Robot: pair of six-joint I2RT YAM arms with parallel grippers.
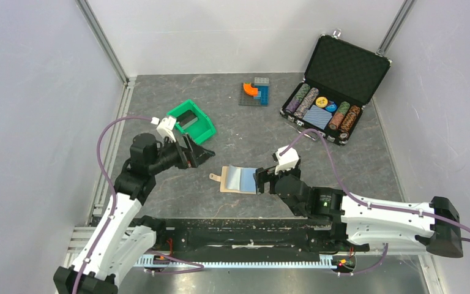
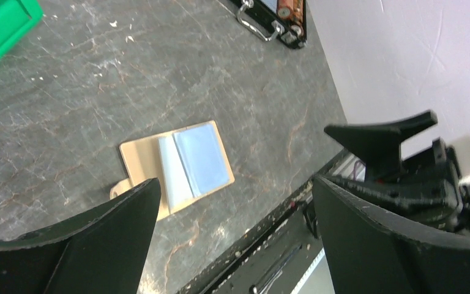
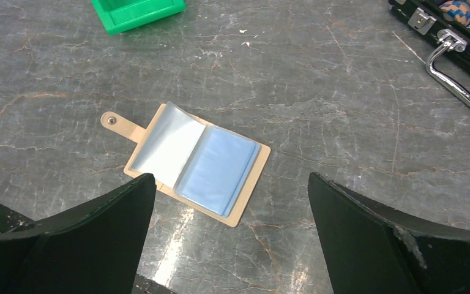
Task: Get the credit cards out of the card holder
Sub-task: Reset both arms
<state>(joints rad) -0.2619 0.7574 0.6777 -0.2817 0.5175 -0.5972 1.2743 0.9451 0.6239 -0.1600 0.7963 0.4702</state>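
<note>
Card holder [image 3: 196,160] lay open just before the right gripper's [image 3: 229,182] wide, empty jaws; left gripper [image 2: 235,182] gaped empty, seemingly hovering apart.

Tan card holder [image 1: 240,179] lies open, blue pockets up; dark credit cards [image 1: 188,120] rest in green bin [image 1: 207,125].

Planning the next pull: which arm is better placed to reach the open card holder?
Right, probably: the right gripper, open, sits close beside the card holder, facing it. The left gripper, also open, hangs farther off, near the green bin.
</note>
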